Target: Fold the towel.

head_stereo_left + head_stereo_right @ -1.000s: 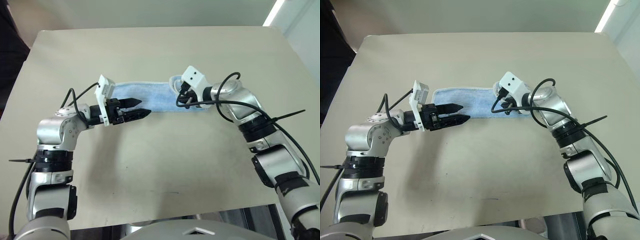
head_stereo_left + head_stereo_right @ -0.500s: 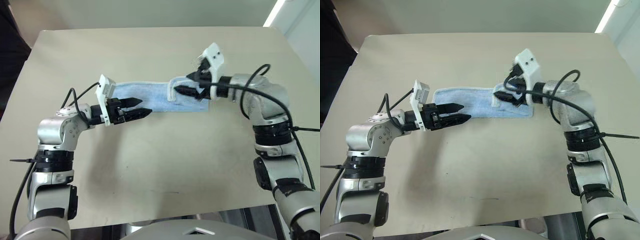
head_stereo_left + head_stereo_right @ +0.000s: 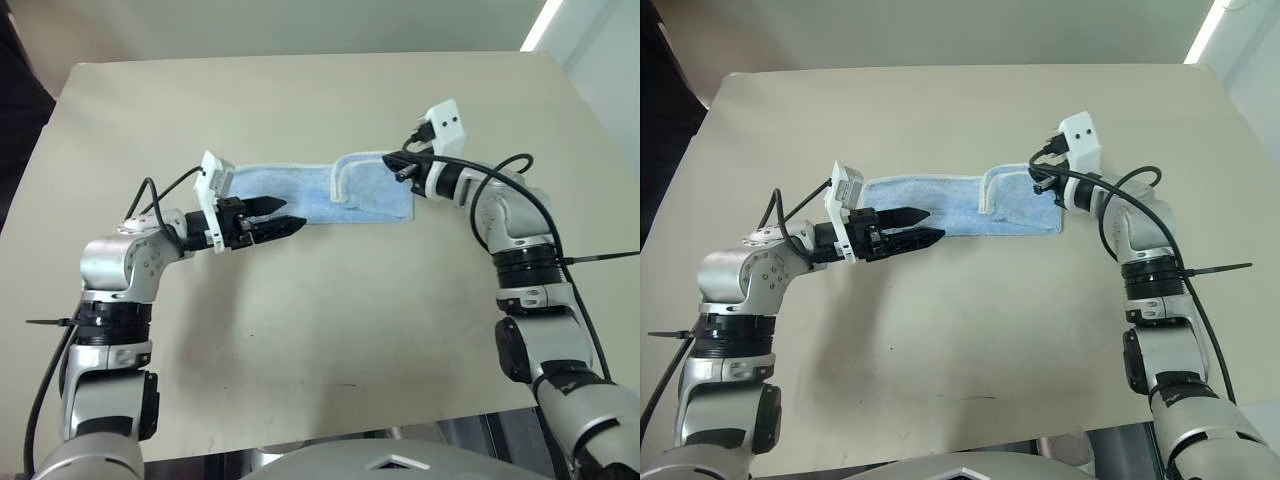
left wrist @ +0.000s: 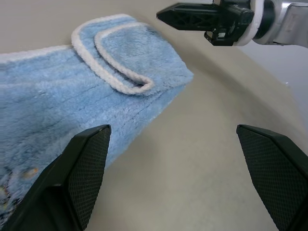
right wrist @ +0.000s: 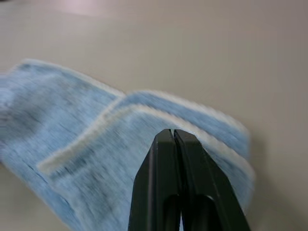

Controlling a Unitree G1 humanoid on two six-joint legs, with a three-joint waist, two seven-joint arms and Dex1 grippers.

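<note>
Towel: the small light-blue terry-cloth towel (image 3: 325,193) with whitish stitched edging lies as a long narrow strip on the matte beige table (image 3: 330,320), nearer the far edge than the near one.
Texture: fluffy pile, corded white hem; the tabletop is smooth and flat.
Fold: the right end is turned back over the strip, so its hem forms a raised loop on top.
Axis: the long side runs left to right, roughly parallel to the table's far edge.
Left gripper: my left gripper (image 3: 283,217) hovers over the towel's left end with its black ribbed fingers (image 4: 85,163) spread wide, holding nothing.
Right gripper: my right gripper (image 3: 397,166) sits above the folded right end, fingers pressed together and empty; it seems lifted clear of the cloth, though the wrist view is soft.
Room: broad bare tabletop towards the near edge and both side edges; the towel stays well inside every edge.
</note>
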